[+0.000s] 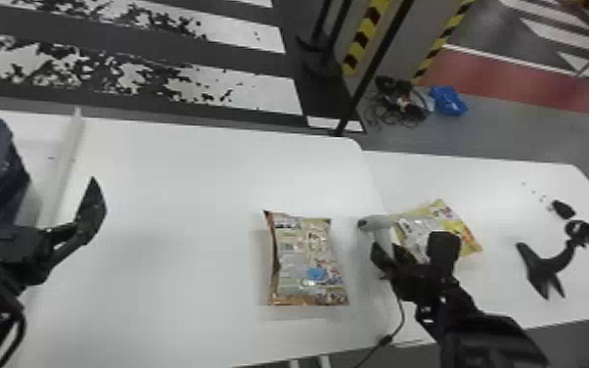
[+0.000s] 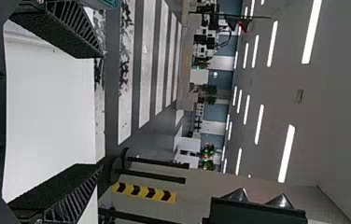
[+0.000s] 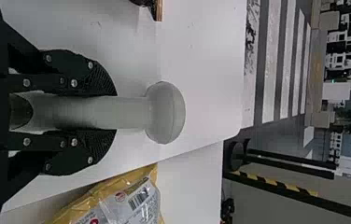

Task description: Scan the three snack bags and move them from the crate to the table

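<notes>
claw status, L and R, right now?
Left claw: open, nothing between its fingers, over the table.
Right claw: closed on the handle of the scanner.

The scanner [image 1: 375, 223] is pale grey; 2 posts [image 1: 367, 34] wear yellow-and-black stripes.
</notes>
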Robot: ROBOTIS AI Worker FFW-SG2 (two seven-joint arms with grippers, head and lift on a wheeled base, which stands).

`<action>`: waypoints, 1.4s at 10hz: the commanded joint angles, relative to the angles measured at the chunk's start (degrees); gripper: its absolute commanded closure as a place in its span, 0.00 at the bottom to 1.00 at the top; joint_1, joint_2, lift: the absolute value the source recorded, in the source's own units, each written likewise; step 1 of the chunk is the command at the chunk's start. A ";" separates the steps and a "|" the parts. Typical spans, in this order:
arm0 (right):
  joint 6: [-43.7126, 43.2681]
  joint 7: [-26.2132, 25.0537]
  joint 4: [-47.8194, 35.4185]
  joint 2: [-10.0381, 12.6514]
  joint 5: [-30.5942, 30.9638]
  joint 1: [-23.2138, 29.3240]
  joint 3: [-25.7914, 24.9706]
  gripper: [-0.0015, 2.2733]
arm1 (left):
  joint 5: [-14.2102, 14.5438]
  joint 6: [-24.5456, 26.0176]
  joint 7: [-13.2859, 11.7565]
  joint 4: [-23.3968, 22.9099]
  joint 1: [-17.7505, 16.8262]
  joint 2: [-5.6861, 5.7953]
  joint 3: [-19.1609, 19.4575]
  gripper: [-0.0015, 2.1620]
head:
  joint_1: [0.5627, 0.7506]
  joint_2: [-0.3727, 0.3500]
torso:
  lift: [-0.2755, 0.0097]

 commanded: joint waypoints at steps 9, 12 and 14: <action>41.77 27.71 -24.27 1.03 -10.70 1.53 -6.15 0.03 | -0.45 0.18 0.04 -2.51 1.73 0.26 0.35 0.01 | 0.70 0.19 | 0.75; 41.25 31.75 -17.50 -0.47 -9.12 -2.60 -3.25 0.04 | -0.53 0.18 0.04 -2.86 2.17 0.44 0.35 0.01 | 0.70 0.23 | 0.75; 38.26 31.84 -14.16 -0.73 -5.78 -3.74 -2.37 0.04 | -1.24 0.70 -0.05 -2.77 1.81 0.44 0.00 0.01 | 0.70 0.23 | 0.75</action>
